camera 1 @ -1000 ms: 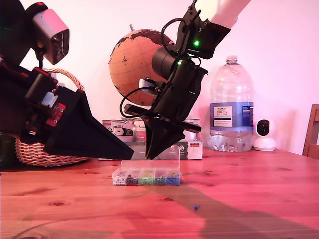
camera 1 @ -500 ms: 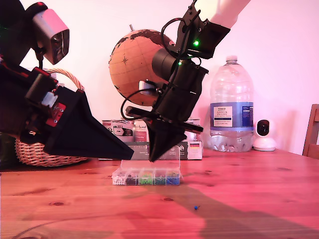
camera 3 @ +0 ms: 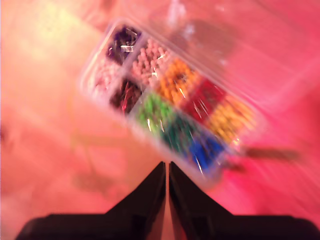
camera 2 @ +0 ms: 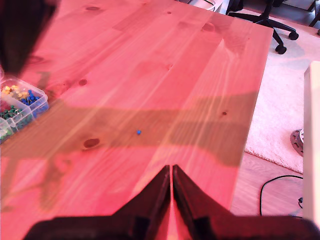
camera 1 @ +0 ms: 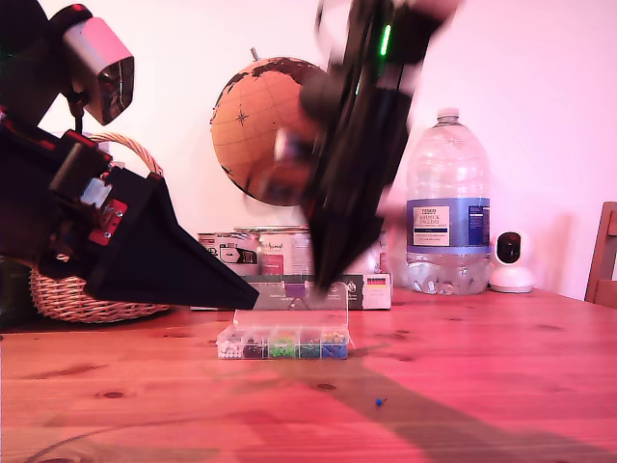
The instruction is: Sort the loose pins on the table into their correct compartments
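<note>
Blurred with motion, my second gripper has swung up over the pin box, fingers pressed together, empty. One blue pin still lies on the table, ahead of my closed first gripper.

Worktop: reddish-brown wood, visible grain, dark knots. Loose pin: blue head. Compartments: clear plastic box w/ pin colours purple, pale pink, dark, orange, red, yellow, green, teal, blue; second wrist view blurred. Both arms: black; fingers black. Globe: tan w/ dark brown landmasses. Basket: light woven wicker. Bottle: clear, blue-and-white label. Wall: pale pink cast.
</note>
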Available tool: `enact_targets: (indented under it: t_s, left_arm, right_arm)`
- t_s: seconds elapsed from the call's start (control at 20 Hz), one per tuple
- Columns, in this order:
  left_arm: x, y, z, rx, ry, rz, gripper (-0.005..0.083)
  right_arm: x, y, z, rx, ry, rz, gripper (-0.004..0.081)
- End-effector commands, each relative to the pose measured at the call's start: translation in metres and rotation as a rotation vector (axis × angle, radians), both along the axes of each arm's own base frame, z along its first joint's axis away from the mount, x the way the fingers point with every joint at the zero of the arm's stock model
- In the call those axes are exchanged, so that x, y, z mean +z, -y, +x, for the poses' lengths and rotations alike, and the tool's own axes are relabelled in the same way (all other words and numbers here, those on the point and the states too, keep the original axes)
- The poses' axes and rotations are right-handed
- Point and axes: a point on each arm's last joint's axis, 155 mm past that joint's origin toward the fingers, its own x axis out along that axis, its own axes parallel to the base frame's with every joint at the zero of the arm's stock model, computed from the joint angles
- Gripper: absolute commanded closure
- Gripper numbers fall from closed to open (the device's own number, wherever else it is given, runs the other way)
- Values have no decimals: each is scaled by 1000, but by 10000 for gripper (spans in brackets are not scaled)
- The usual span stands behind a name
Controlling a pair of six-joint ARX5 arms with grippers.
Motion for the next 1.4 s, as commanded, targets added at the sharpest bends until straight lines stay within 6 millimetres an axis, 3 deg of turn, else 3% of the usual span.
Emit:
enact_targets:
  t_s: [0.0, 0.35, 0.65, 0.75, 1.0, 1.15, 1.35]
  left_arm:
    - [-1, 0, 0, 0, -2, -1, 795]
    - [-1, 0, 0, -1, -2, -1, 795]
    - [-1, 0, 0, 0, -3, 1, 795]
    - [-1, 0, 0, 0, -3, 1, 795]
    - [-1, 0, -1, 0, -4, 1, 795]
    - [-1, 0, 0, 0, -3, 1, 795]
    - [-1, 0, -1, -1, -4, 1, 795]
  right_arm:
    - [26, 3, -1, 25, 58, -1, 783]
    - [53, 25, -26, 97, 68, -54, 783]
    - [33, 47, -61, 227, 38, -112, 783]
    - [21, 51, -75, 367, 52, -123, 783]
    - [4, 61, -109, 1042, 128, -182, 782]
    - [2, 70, -121, 1217, 112, -205, 782]
    - [1, 67, -137, 1328, 97, -196, 782]
